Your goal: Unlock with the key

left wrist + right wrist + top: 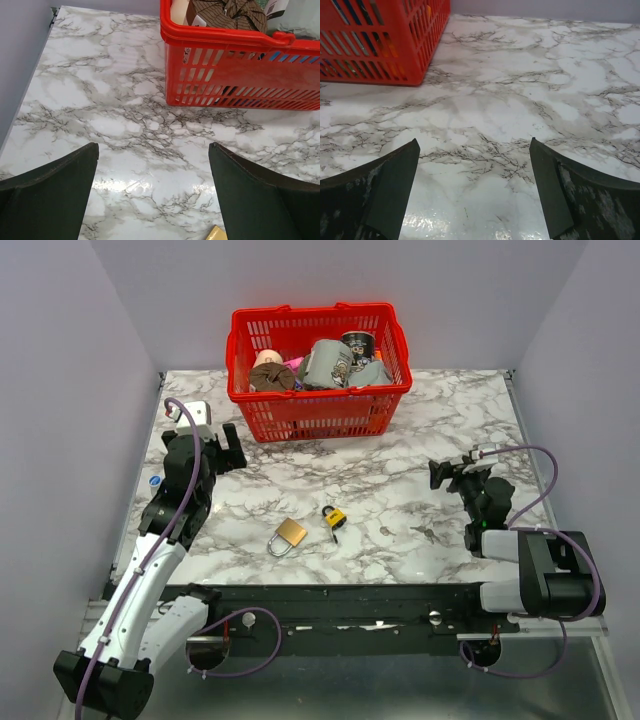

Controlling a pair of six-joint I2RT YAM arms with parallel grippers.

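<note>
The key [336, 531] lies on the marble table [420, 420], about midway across and towards the near edge. It shows only as a thin dark sliver at the near side of the small yellow-and-black padlock [334, 515]. Whether it merely touches the lock or sits in its keyhole is too small to tell. Its long axis seems to run roughly from far to near, its free end towards the arm bases. The brass padlock [290, 533] lies just to the left, apart from both.

The left gripper [232, 448] hovers off the near-left corner of the red basket [318, 415], so the key lies to its right and closer to the bases. The right gripper [447, 472] is out on the right side, with the key to its left and a little nearer the bases. The two look about equally far from it across the table, but the right one is lower and so the closer. Both point towards the basket, so neither wrist view shows the key.

Each pincer is spread wide and grips nothing: bare marble shows between the left fingers [50, 195] and between the right fingers [375, 192].

No brand or writing can be read — print on the basket's contents is too small.
</note>
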